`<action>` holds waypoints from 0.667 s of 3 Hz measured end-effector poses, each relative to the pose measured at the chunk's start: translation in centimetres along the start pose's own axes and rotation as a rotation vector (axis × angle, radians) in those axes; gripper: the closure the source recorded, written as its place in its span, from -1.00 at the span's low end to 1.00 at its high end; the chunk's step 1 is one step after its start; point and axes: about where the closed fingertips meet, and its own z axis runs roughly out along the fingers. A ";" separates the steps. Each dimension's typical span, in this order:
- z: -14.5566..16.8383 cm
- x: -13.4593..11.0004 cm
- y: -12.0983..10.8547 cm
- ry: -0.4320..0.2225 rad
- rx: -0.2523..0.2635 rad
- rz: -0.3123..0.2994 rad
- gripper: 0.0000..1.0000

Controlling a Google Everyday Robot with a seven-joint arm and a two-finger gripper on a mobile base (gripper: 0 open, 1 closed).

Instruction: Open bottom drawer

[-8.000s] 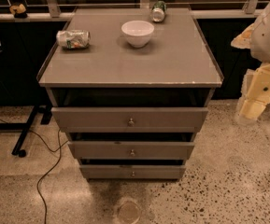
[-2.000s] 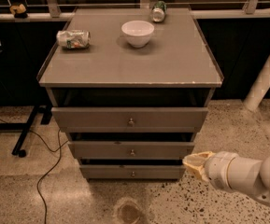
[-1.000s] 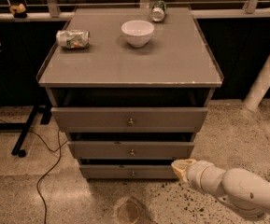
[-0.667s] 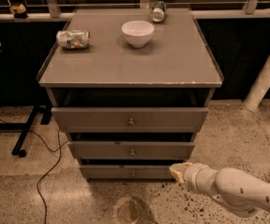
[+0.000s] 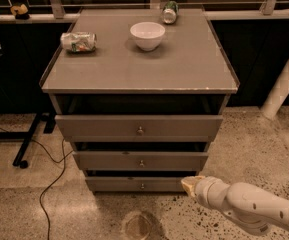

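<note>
The bottom drawer (image 5: 134,185) is the narrowest of three grey fronts, with a small round knob (image 5: 142,186) at its centre. It sits near the floor under the middle drawer (image 5: 140,161) and the widest top drawer (image 5: 139,127). My gripper (image 5: 189,183) comes in from the lower right on a white arm. Its tip is at the right end of the bottom drawer front, to the right of the knob.
On the cabinet top (image 5: 184,69) stand a white bowl (image 5: 147,35), a crushed can (image 5: 78,41) at the left and a green can (image 5: 170,11) at the back. A black cable (image 5: 51,184) runs over the floor at the left. A white post (image 5: 285,84) stands at the right.
My arm has come in from the right and moved down, bringing the gripper tip up to the right end of the bottom drawer. The drawers have not moved.
</note>
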 end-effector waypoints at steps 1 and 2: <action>2.4 2.7 -0.7 0.022 0.042 0.051 1.00; 5.4 5.5 -1.4 0.060 0.067 0.095 1.00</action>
